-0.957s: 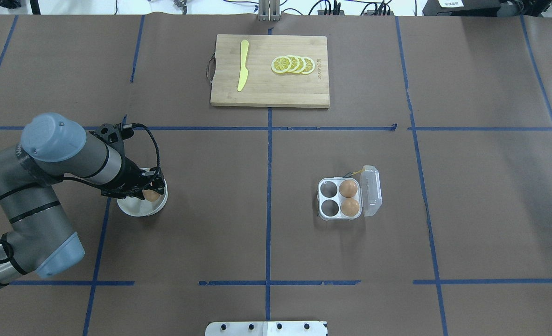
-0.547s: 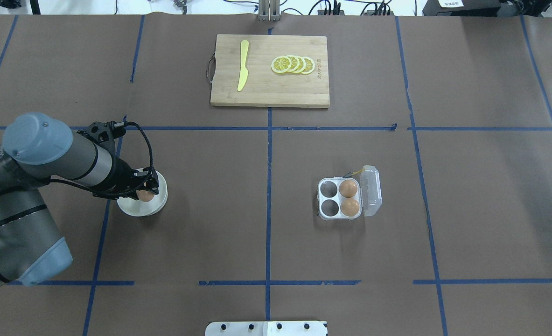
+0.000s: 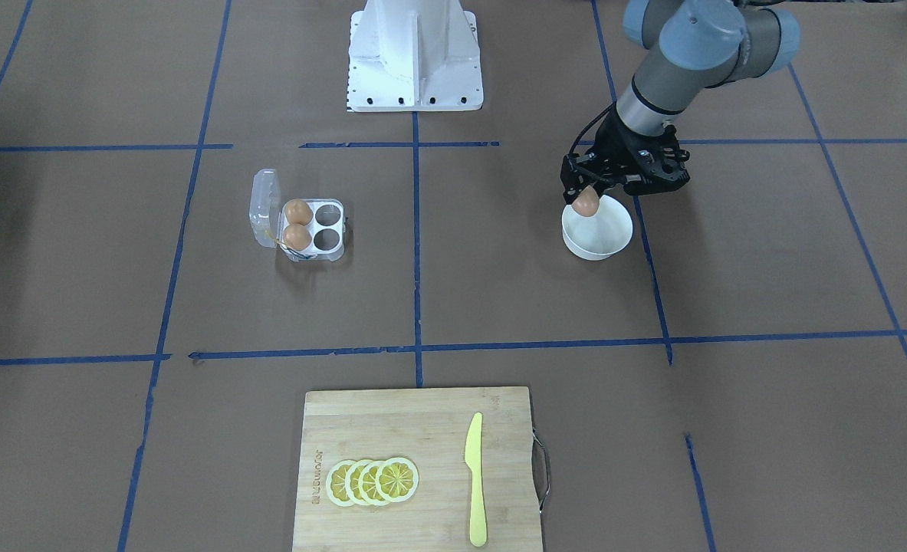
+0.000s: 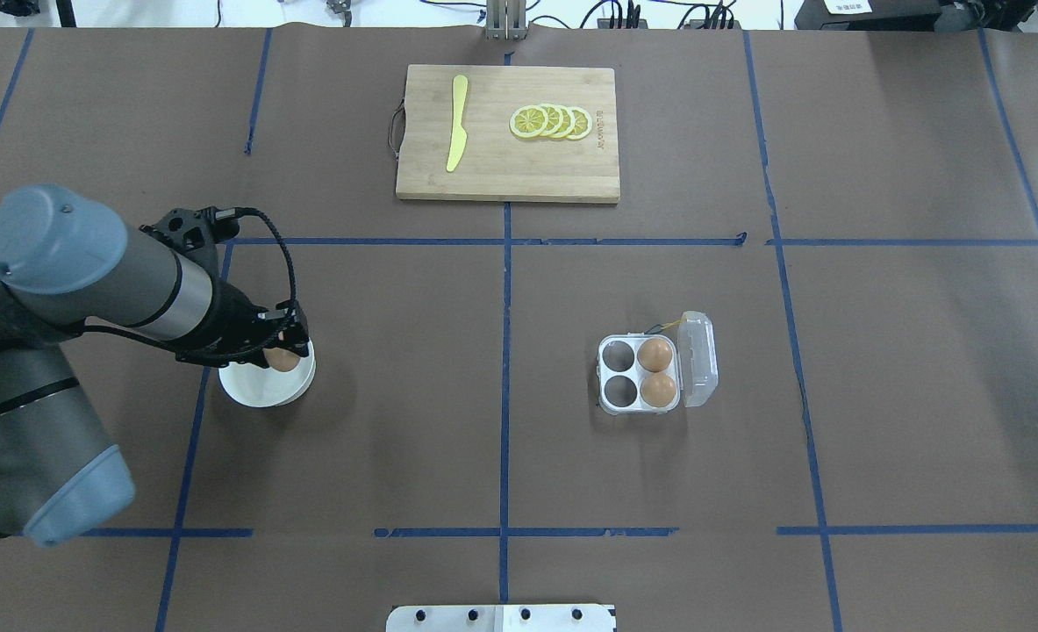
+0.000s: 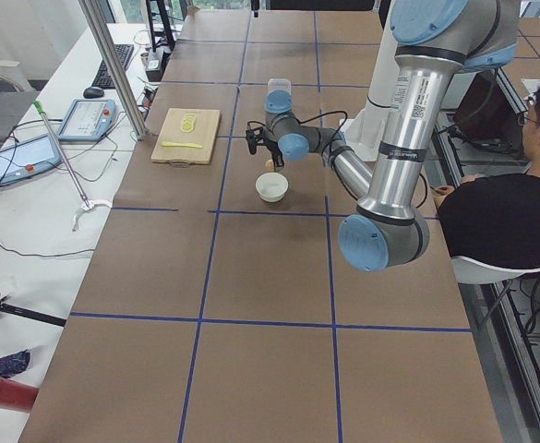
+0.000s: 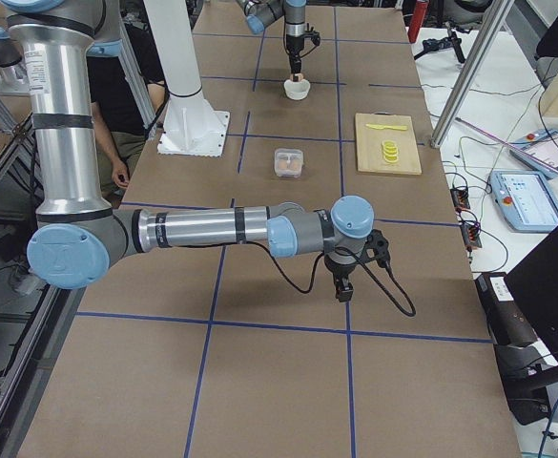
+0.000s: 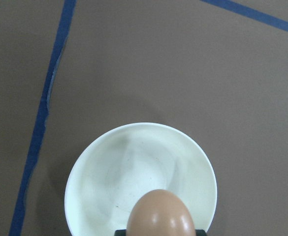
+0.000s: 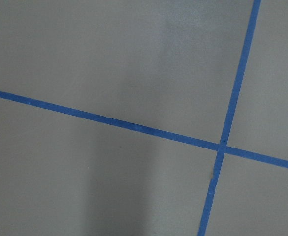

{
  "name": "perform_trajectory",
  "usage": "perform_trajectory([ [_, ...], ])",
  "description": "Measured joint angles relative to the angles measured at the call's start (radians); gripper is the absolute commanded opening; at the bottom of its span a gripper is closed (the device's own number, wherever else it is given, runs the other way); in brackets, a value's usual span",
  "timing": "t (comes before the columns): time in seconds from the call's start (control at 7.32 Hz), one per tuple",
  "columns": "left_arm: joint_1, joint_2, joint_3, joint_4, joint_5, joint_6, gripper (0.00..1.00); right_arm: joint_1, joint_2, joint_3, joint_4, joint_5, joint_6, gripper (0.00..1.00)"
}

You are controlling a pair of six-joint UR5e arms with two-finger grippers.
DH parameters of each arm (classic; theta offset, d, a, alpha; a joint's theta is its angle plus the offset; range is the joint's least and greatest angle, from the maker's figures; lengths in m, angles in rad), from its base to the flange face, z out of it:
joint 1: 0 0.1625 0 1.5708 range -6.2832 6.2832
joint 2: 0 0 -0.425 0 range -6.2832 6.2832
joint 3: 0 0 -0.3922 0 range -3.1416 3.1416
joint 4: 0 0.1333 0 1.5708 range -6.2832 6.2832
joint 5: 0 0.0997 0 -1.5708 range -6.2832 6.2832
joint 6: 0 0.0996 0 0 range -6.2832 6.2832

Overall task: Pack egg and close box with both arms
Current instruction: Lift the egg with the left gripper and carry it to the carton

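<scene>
My left gripper [image 4: 283, 354] is shut on a tan-brown egg [image 4: 283, 361] and holds it just above a round white bowl [image 4: 255, 391]. The front view shows the egg [image 3: 586, 202] hanging over the bowl's rim [image 3: 599, 244]. In the left wrist view the egg [image 7: 161, 216] is over the otherwise empty bowl [image 7: 84, 162]. The clear box [image 4: 603, 377] stands open at centre right with two eggs [image 4: 656, 355] in its right cells; its lid [image 4: 699, 358] is folded out to the right. My right gripper [image 6: 343, 292] hovers low over the bare table far from the box; I cannot tell whether it is open.
A wooden cutting board [image 4: 562, 171] with a yellow knife [image 4: 457, 123] and lemon slices [image 4: 551, 121] lies at the far side. The white base block [image 3: 415, 54] stands at the near edge. Blue tape lines cross the brown table cover.
My left gripper has risen slightly with the egg in it, and the left arm's elbow has swung back and to the left. The box has not moved.
</scene>
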Motion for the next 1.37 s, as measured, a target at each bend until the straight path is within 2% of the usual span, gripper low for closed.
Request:
perform_trajectory([
  [0.41,0.059,-0.267,0.156,0.012,-0.004,-0.009,0.0,-0.001,0.001,0.001,0.001,0.0,-0.001,1.0],
  [0.82,0.126,-0.483,0.421,-0.148,-0.003,-0.05,0.0,-0.004,0.001,0.006,0.002,0.001,-0.001,1.0],
  [1.09,0.173,-0.567,0.557,-0.273,0.036,-0.077,0.0,-0.006,0.001,0.006,0.002,0.013,-0.001,1.0],
  [1.37,0.199,-0.607,0.607,-0.326,0.077,-0.101,0.0,-0.007,0.0,0.005,0.002,0.026,-0.001,1.0],
])
